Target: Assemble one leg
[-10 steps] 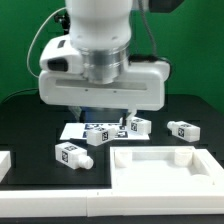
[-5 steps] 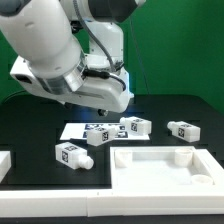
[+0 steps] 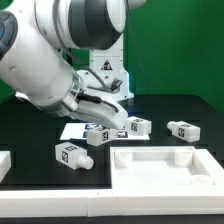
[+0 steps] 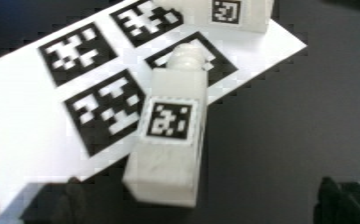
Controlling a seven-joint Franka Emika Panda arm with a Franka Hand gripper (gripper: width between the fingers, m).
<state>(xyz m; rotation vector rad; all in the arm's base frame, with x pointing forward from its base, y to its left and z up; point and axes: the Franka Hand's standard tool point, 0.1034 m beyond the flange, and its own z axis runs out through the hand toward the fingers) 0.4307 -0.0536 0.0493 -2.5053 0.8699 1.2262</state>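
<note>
Parts on the counter [image 3: 30,135], being counted by kind.

Four legs are being shown in the exterior view: a first leg [image 3: 73,154], a second leg [image 3: 100,134], a third leg [image 3: 137,126] and a fourth leg [image 3: 182,130]. One tray-like panel [image 3: 160,184] and one marker board [image 3: 72,130] are being counted beside them, and one further white part [image 3: 4,160] is being cut off at the exterior view's left edge. In the wrist view, two legs are being framed, and four tags are being counted on the marker board: one tag [image 4: 74,55], another tag, a third tag [image 4: 150,18] and a last tag [image 4: 115,108].

The marker board [image 4: 26,112] and a second leg [image 4: 232,12] are cropped at the edge.
</note>
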